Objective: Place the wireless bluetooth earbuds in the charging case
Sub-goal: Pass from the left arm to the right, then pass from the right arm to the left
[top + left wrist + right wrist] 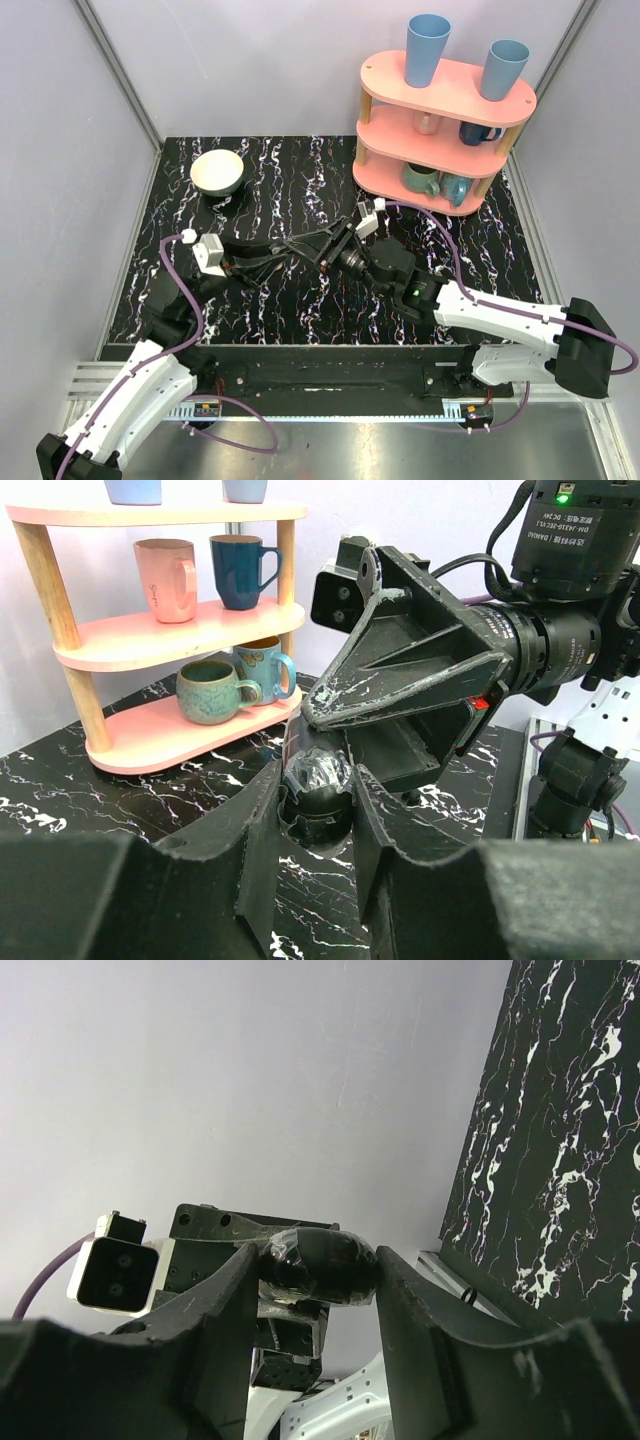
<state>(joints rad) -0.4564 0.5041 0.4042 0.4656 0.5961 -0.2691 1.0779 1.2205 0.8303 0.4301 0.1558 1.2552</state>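
Note:
A small black glossy oval pod wrapped in clear film, which I take for the charging case (pixel 316 780), hangs closed above the marbled table (pixel 300 180). My left gripper (pixel 316 805) is shut on it from both sides. My right gripper (pixel 318 1268) meets it from the opposite side, and both its fingers touch the ends of the case (pixel 322 1264). In the top view the two grippers (pixel 300 246) (pixel 322 248) meet at the table's middle and hide the case. The earbuds are out of view.
A pink three-tier shelf (pixel 440 130) with mugs and two blue cups stands at the back right, close behind the right arm. A cream bowl (pixel 217 172) sits at the back left. Grey walls enclose the table.

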